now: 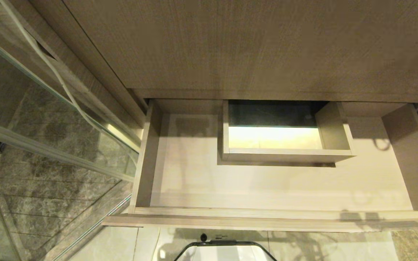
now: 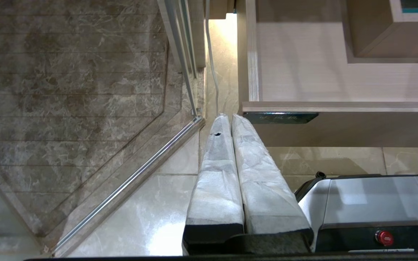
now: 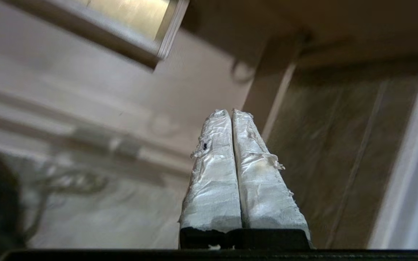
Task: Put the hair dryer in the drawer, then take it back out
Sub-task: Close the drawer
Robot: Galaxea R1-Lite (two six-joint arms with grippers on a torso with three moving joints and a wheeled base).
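Both grippers' long tapered fingers [image 2: 227, 174] [image 3: 230, 170] wear wrinkled white tape above black mounts; the grey glossy base [image 2: 368, 203] carries a red button [image 2: 385, 237].

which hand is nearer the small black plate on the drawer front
Left. The left hand, shut and empty, hangs just beside the black plate at the left end of the drawer. The right hand, also shut and empty, is by the drawer's right side wall, far from it.

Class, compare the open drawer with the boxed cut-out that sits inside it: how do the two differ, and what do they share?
The drawer is wide and has a pale wood-grain floor; the boxed cut-out is far narrower and open at the bottom, showing a lit surface below. The drawer's front lies nearest the robot; the cut-out sits against the back. Both have light-brown wood-grain walls, and neither holds anything.
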